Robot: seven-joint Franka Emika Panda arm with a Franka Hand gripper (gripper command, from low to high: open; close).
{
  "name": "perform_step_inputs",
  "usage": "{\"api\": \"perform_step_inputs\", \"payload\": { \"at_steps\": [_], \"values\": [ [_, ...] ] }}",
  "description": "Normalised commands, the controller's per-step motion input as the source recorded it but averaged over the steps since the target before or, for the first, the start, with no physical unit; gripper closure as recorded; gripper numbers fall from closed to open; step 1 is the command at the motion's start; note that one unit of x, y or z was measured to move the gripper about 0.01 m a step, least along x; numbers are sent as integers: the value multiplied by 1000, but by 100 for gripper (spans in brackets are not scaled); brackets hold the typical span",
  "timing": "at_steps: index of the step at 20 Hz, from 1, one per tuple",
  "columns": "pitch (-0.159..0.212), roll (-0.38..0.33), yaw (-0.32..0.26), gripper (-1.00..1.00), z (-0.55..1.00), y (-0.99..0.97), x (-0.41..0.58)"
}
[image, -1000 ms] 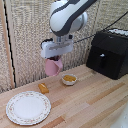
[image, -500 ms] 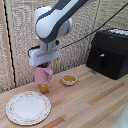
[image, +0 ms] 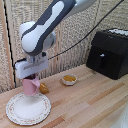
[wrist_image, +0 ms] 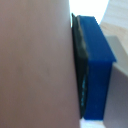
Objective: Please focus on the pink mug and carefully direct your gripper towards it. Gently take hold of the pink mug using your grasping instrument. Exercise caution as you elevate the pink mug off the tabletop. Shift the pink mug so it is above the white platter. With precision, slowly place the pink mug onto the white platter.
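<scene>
Claw (image: 31,76) — clamped on pink mug (image: 30,87) | hangs over plate (image: 15,111) near bench's back edge | advice — lower slowly, upright, release once seated.

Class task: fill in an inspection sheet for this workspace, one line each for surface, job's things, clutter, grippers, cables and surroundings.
Surface: light wooden table.
Job's things: pink mug held over the white platter; contact cannot be told.
Clutter: small white bowl with yellow contents; small orange-brown item behind the platter.
Grippers: gripper shut on the mug, blue finger against its wall.
Cables: black cable running from the arm.
Surroundings: black appliance; slatted screen behind.
</scene>
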Motion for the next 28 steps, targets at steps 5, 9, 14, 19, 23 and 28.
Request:
{"api": "perform_step_inputs", "payload": {
  "at_steps": [5,9,14,19,23,28],
  "values": [
    [16,-140,8,100,-408,266,28],
    [-5,-85,0,100,-321,179,19],
    [-83,-13,0,-100,-75,60,90],
    [-12,10,0,-100,233,11,122],
    [23,25,-5,-100,603,-108,71],
    [75,27,0,-100,540,-26,113]
  ]
}}
